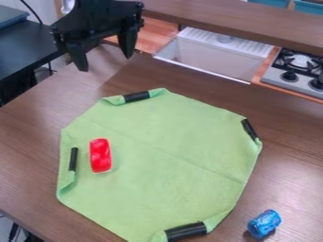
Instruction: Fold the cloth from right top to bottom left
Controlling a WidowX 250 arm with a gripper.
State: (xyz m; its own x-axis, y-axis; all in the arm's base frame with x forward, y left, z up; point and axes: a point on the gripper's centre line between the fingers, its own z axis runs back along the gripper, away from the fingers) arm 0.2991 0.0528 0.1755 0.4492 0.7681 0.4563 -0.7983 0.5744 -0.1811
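Near the top left hangs the black gripper (106, 56), its two fingers apart with nothing between them, above and behind the cloth's upper left corner. The green cloth (165, 163) lies spread over the wooden table, its four corners turned in and wrapped with black pieces at the upper left, right, left and bottom. On the cloth's left part rests a red object (99, 155), beside the black piece at the left corner.
A blue can (264, 223) lies at the lower right, off the cloth. Behind the wooden table (25, 160) are a white sink (214, 56) and a stove (298, 71); a dark surface (28, 45) is at the upper left.
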